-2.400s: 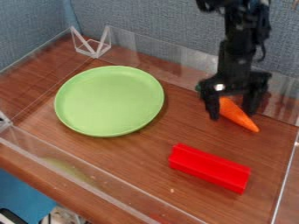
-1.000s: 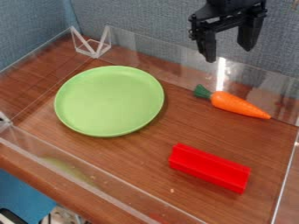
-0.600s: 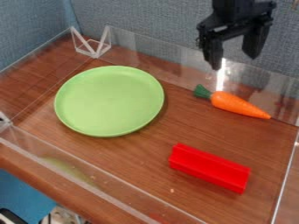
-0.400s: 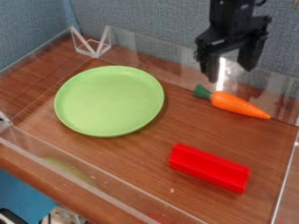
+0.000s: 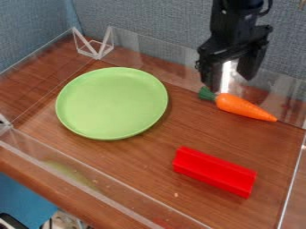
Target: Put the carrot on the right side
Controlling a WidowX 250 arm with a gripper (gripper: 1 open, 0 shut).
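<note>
The orange carrot (image 5: 242,106) with its green stem cap lies flat on the wooden table (image 5: 143,148), on the right side, stem end pointing left. My gripper (image 5: 230,73) hangs just above and behind the carrot's stem end, pointing down. Its two black fingers stand apart, open, with nothing between them. It is not touching the carrot.
A green plate (image 5: 113,102) lies left of centre. A red rectangular block (image 5: 214,171) sits near the front right. A clear plastic stand (image 5: 92,41) is at the back left. Low clear walls edge the table.
The carrot was between the fingers earliest; since then it lies free on the table. Over the last second the open gripper has sunk a little toward the carrot and rolled slightly.
</note>
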